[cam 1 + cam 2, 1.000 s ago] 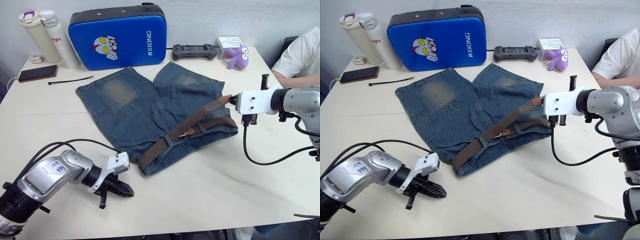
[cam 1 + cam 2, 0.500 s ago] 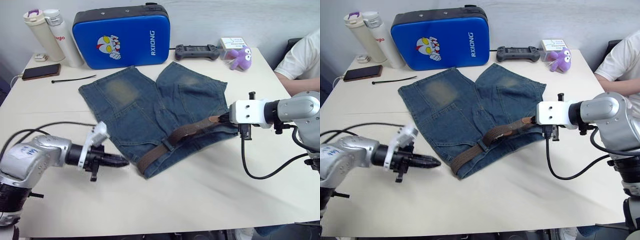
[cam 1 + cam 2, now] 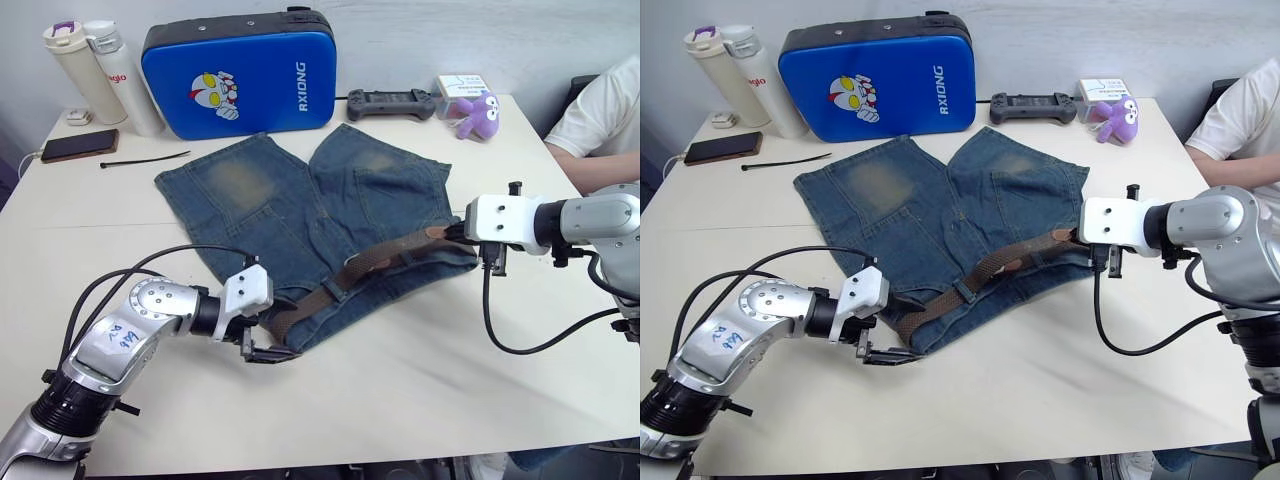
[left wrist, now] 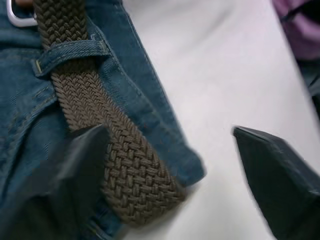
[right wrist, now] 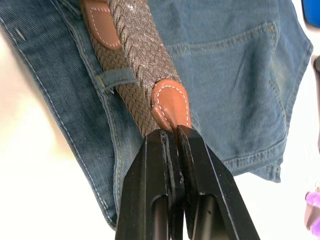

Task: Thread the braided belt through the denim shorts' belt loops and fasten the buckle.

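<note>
Mid-surface, the denim shorts are lying flat with the limp braided belt running along the waistband, its stiffer leather tip pinched by the closed right tool while the open left tool is straddling the looped end.

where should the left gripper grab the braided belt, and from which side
Take the folded end of the braided belt where it bulges past the corner of the denim shorts. Come in from the bare table side, one finger on each flat face; the left gripper is open and already straddles that bend.
</note>
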`<state>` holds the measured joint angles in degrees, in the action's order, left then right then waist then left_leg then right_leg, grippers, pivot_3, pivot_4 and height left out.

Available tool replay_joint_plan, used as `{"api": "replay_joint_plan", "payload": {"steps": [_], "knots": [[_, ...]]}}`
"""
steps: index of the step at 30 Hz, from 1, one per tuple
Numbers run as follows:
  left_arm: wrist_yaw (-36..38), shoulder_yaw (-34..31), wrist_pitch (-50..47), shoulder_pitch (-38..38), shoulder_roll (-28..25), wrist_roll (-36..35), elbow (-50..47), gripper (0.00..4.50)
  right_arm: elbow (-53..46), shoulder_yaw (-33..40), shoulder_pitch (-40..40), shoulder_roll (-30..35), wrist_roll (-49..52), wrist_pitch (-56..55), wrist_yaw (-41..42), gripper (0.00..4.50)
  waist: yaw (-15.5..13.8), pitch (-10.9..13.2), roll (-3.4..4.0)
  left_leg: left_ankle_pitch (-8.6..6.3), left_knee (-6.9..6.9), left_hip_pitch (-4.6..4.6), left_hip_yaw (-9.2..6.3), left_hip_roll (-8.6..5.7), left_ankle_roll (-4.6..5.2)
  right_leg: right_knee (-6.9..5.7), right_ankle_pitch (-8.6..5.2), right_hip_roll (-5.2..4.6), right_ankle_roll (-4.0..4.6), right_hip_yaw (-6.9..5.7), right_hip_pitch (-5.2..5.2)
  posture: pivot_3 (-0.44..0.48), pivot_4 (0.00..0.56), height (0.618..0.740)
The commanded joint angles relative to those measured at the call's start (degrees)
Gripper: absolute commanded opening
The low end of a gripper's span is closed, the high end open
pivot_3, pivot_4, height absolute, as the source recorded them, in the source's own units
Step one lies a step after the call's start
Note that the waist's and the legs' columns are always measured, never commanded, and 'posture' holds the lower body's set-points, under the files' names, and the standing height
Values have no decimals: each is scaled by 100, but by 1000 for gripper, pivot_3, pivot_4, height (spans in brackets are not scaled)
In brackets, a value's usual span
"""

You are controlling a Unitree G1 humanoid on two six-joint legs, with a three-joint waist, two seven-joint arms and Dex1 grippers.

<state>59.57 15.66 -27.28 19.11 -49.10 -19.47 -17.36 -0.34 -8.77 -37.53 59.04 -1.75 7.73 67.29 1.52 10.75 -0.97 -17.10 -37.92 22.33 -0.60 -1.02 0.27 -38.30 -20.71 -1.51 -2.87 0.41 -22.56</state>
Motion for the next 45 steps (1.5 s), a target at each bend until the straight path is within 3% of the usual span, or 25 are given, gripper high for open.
{"api": "replay_joint_plan", "payload": {"steps": [1,8,11,16,17,20,24,30,34,40,42,45], "knots": [[256,391,836,-11,-71,761,406,4390,-64,221,-59,139,-76,13,-58,0,-2,0,0,0,0,0,-1,0,0,1,0,0,0,0,0,0,150,740],[412,752,1422,232,527,1258,1154,4390,-121,281,-28,131,-81,119,-127,0,-96,-8,13,-11,-7,-6,1,-3,21,0,0,-5,0,-1,11,0,150,740],[519,724,1450,309,654,1299,1227,3628,-176,280,0,105,-53,173,-136,0,-180,-10,17,-15,-16,-5,0,-6,27,-1,1,-9,-2,-2,14,0,150,740],[871,601,1817,317,262,1476,1247,1597,-658,279,143,-43,399,567,70,0,-134,-11,19,-15,-13,-3,0,-5,28,1,1,-6,-3,-2,12,0,150,740],[934,579,1907,298,154,1524,1262,1011,-756,268,175,-63,481,631,114,0,-122,-12,20,-10,-11,-3,2,-3,19,1,1,-4,-3,-1,9,0,150,740],[1144,378,2553,185,-443,1738,1582,581,-1164,178,309,-214,831,1039,268,0,-10,-15,22,-11,-5,-7,5,5,20,-2,1,3,-2,1,7,0,150,740],[1420,152,3657,130,-1066,1819,2332,573,-1566,4,396,-529,1175,1591,313,0,92,-18,28,-11,4,-28,13,10,20,-24,-4,5,7,5,9,0,150,740],[1826,-74,5091,470,-1537,1833,3887,573,-1720,-306,298,-936,1283,1903,286,0,115,-19,29,-11,3,-37,11,12,19,-44,-9,5,17,1,7,0,150,740],[2112,-302,5084,577,-1785,1560,4248,555,-1689,-330,273,-1005,1336,1870,315,0,105,-19,29,-11,3,-29,12,11,19,-44,-10,2,17,1,-1,0,150,740],[2190,-602,4588,79,-2025,1323,3872,555,-1504,-403,179,-1147,1308,1726,268,0,136,-18,28,-11,2,-14,12,12,18,-42,-10,1,17,0,-12,0,150,740],[2368,-777,3460,-209,-2243,955,3527,1570,-1460,-416,150,-1192,1314,1684,237,0,151,-17,24,-12,2,-14,12,11,18,-41,-10,0,17,-1,-12,0,150,740],[2254,-1144,2700,-376,-2487,719,3367,2729,-1417,-424,91,-1272,1335,1639,185,0,160,-16,23,-12,3,-11,11,12,18,-42,-10,1,17,-1,-14,0,150,740]]}}
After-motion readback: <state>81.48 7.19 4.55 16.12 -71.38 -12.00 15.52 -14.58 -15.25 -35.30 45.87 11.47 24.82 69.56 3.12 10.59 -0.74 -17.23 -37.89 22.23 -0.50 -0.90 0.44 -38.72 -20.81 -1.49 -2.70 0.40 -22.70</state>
